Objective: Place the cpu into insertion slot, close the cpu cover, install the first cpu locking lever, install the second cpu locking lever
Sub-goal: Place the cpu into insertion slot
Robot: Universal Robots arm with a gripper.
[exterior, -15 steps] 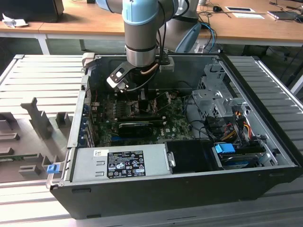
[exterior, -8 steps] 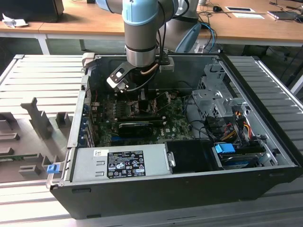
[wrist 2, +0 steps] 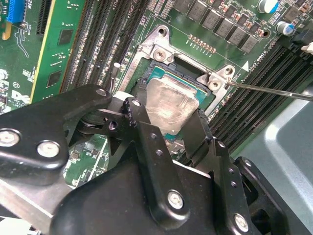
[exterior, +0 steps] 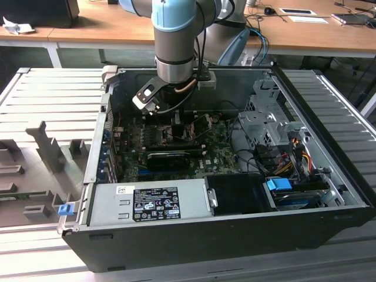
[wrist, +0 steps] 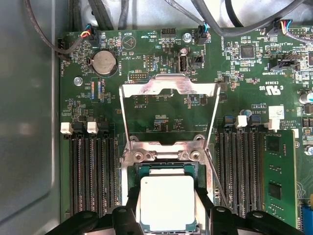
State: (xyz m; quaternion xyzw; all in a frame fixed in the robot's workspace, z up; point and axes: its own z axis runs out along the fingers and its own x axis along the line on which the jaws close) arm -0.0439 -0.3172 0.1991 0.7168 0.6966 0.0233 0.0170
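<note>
A coin battery (wrist: 103,62) sits on the green circuit board (wrist: 80,115) inside the open computer case (exterior: 223,238).

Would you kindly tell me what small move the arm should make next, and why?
Probably lower the cpu straight down: the claw grips it over the insertion slot, and the cpu cover stands open.

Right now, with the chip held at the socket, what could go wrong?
The chip sits between the fingers at the socket; released tilted, it could seat crooked. The open cover stands close by, and the thin lever lies alongside; the fingers might snag either.
</note>
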